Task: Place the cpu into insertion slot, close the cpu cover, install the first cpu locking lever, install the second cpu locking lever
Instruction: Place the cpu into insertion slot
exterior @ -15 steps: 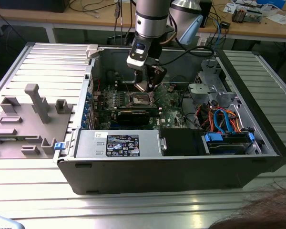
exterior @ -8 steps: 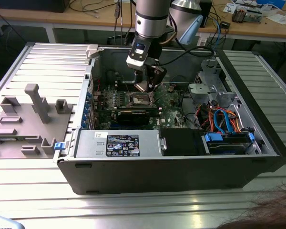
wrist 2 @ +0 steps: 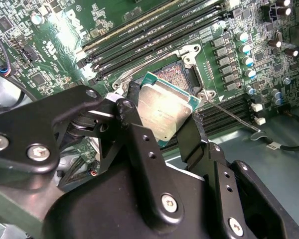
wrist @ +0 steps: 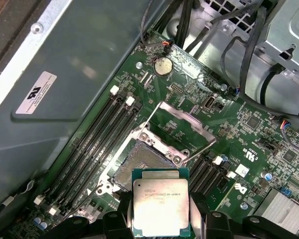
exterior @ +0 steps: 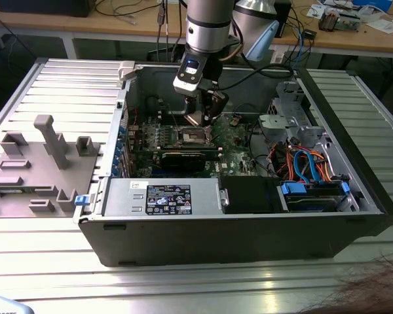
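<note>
My gripper (exterior: 203, 118) hangs inside the open computer case and is shut on the cpu (wrist: 161, 206), a silver-topped square chip with a green edge, also seen as the cpu (wrist 2: 164, 107). Black fingers (wrist 2: 134, 124) press on two opposite sides of it. The chip hovers just above and beside the insertion slot (wrist: 139, 162), a dark square socket (wrist 2: 172, 74) on the green board that lies bare. The cpu cover (wrist: 182, 122) stands swung up, away from the socket. Two thin wire levers (wrist: 202, 149) (wrist 2: 229, 115) are unlatched and stick out from the socket's sides.
Long memory slots (wrist: 97, 144) run on both sides of the socket. A coin battery (wrist: 163, 65) and cable bundles (wrist: 249, 55) lie beyond it. In the exterior view, drive cages and coloured cables (exterior: 308, 163) fill the case's right, and grey fixtures (exterior: 49, 140) stand left of it.
</note>
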`<state>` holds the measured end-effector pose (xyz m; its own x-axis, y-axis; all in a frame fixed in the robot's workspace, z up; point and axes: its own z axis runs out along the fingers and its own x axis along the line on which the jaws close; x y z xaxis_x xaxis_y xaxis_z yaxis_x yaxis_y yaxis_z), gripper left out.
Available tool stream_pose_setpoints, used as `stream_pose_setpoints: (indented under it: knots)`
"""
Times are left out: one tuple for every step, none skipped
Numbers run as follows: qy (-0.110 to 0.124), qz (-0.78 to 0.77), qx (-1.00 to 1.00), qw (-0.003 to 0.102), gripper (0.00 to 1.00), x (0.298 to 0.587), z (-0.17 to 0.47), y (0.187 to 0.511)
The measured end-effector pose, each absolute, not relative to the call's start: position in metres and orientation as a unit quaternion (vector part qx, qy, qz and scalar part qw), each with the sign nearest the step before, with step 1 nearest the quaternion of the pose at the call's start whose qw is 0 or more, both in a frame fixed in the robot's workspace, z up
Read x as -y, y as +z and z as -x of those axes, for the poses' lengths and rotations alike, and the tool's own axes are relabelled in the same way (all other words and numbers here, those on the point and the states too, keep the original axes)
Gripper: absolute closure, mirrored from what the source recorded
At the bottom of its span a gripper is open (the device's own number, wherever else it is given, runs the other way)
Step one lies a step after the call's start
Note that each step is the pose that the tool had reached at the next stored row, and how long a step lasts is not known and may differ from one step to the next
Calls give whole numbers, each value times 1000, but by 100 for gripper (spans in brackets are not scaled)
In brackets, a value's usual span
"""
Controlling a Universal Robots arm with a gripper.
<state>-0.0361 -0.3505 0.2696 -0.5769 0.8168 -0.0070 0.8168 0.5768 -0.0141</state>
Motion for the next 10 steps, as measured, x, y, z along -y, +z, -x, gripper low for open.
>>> stream_pose_setpoints:
  knots:
    - [8, 460, 888, 0, 45, 350, 36, 270]
    - [8, 461, 887, 0, 45, 350, 36, 270]
    - [8, 463, 887, 0, 45, 350, 36, 269]
    - [8, 463, 886, 0, 45, 350, 36, 269]
    - [8, 464, 886, 0, 45, 350, 36, 269]
    - [8, 464, 886, 0, 45, 350, 36, 269]
    - [8, 465, 885, 0, 45, 350, 36, 269]
    - [8, 466, 885, 0, 45, 350, 36, 269]
    - [8, 466, 885, 0, 45, 350, 36, 269]
    - [8, 467, 884, 0, 45, 350, 36, 269]
